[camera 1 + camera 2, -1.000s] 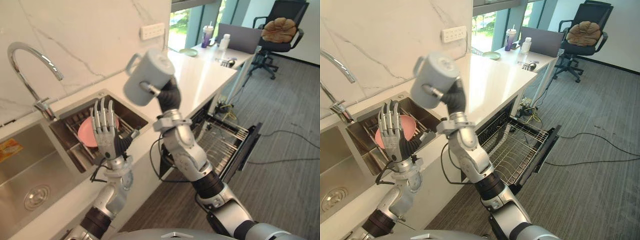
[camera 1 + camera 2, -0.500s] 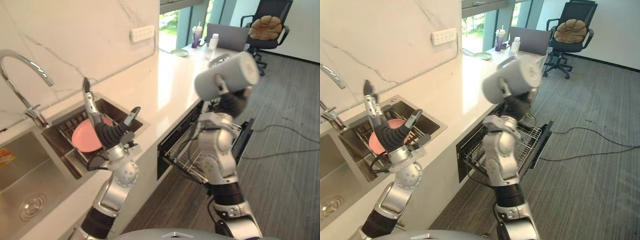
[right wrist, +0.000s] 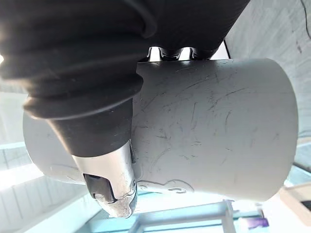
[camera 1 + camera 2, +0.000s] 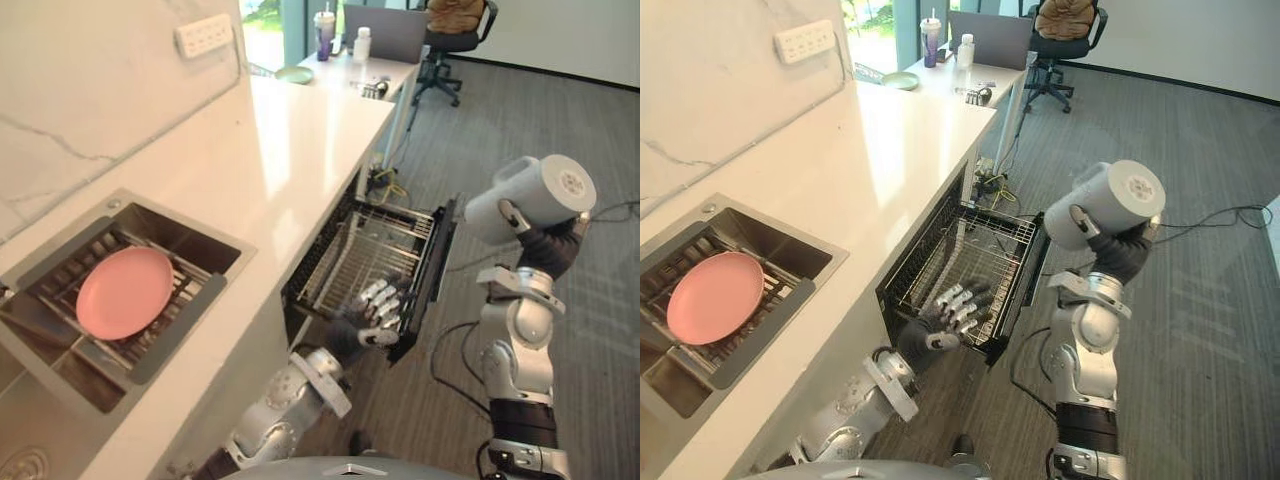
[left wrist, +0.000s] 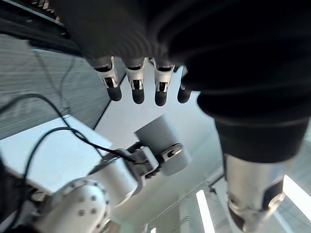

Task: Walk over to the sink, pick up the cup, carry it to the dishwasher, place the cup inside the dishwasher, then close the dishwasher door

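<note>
Left eye view: your right robot hand (image 4: 548, 250), clasping the cup (image 4: 530, 198), has swung from sink (image 4: 195, 232) to open dishwasher (image 4: 432, 262), so placing comes next; left robot hand (image 4: 375, 305) relaxed, empty.

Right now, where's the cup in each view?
Left eye: cup at far right, raised over the floor.
Right eye: cup right of centre, level with the open rack.
Left wrist: cup mid-picture, on its side.
Right wrist: cup close up, across the middle.
Landmark: the right robot hand gripping it.
</note>
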